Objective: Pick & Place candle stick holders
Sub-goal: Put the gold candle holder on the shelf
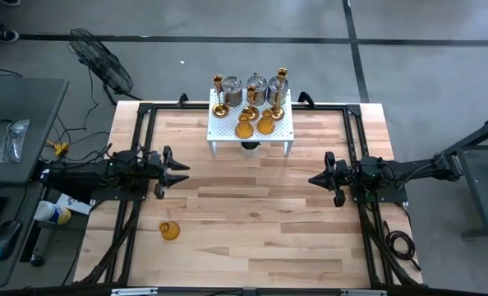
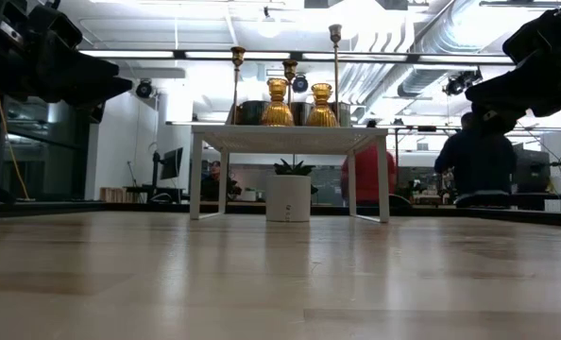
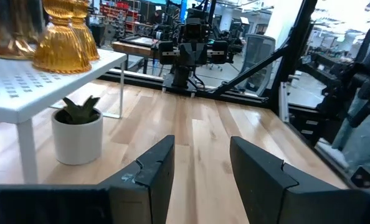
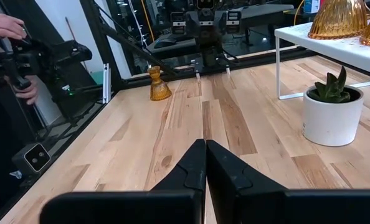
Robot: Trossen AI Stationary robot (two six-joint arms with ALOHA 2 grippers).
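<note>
I had the left hand [image 1: 181, 168] hovering partly open and empty over the tabletop [image 1: 252, 222], the right hand [image 1: 316, 178] pinched closed opposite. Most candle stick holders [image 1: 252, 99] crowded the white rack [image 1: 252, 131] at the far edge; one amber holder [image 1: 170, 231] sat near-left, probably already placed.

Two dark jointed arms, black angular fingers [image 3: 154, 171]

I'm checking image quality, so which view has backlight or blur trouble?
Low view: bright ceiling lights behind the white rack leave both arms dark silhouettes, and the near table is soft. Left wrist view: window glare at one corner. High view: evenly lit.
</note>
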